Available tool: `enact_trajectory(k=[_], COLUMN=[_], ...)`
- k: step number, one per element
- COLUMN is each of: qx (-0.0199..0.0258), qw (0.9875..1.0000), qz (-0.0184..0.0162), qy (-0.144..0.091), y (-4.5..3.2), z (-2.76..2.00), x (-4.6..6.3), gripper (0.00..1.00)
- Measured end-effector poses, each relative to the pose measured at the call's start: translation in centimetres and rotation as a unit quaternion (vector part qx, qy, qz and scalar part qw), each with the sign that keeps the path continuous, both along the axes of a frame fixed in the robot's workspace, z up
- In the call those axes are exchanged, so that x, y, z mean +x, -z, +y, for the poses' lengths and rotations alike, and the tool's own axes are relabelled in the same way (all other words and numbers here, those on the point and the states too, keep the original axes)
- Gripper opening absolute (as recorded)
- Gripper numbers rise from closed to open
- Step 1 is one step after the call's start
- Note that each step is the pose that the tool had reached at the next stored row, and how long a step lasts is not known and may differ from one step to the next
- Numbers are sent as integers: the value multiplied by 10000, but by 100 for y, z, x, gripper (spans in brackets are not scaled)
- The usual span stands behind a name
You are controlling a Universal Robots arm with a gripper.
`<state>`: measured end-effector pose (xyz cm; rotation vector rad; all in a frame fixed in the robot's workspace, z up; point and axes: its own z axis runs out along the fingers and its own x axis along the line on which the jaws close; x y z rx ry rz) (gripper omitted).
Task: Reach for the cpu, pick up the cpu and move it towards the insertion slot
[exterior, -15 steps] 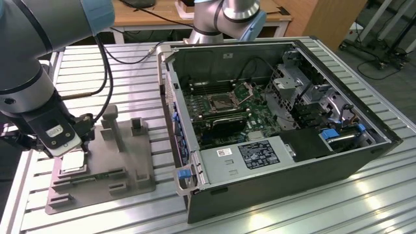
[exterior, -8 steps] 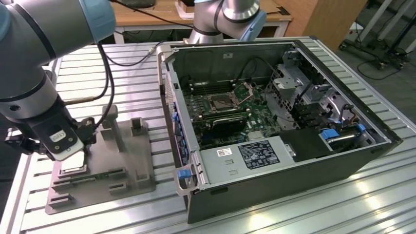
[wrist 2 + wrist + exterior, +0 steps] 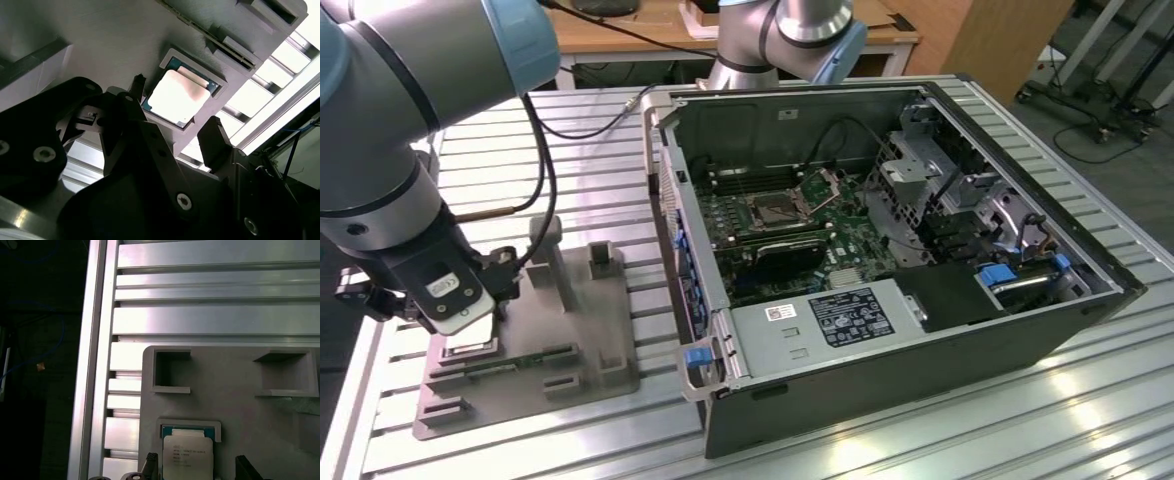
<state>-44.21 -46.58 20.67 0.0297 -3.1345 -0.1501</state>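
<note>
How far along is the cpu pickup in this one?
Done: the reach. The gripper is over the grey fixture, open, with a finger on either side of the cpu. In hand: nothing is gripped; the cpu lies flat in its recess. Left: the lift and the carry to the insertion slot inside the computer case.

Smooth pale metal tops the cpu; the fixture is matt plastic, the table glossy metal.
</note>
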Motion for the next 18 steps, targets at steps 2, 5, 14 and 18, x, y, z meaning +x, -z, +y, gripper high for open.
enact_trajectory(k=[2,5,14,18], qx=[0,0,0,0], qw=[10000,10000,10000,10000], qz=[0,0,0,0], qy=[0,0,0,0], y=[1,1,3,24], z=[0,0,0,0], x=[0,0,0,-2], gripper=[69,69,69,69])
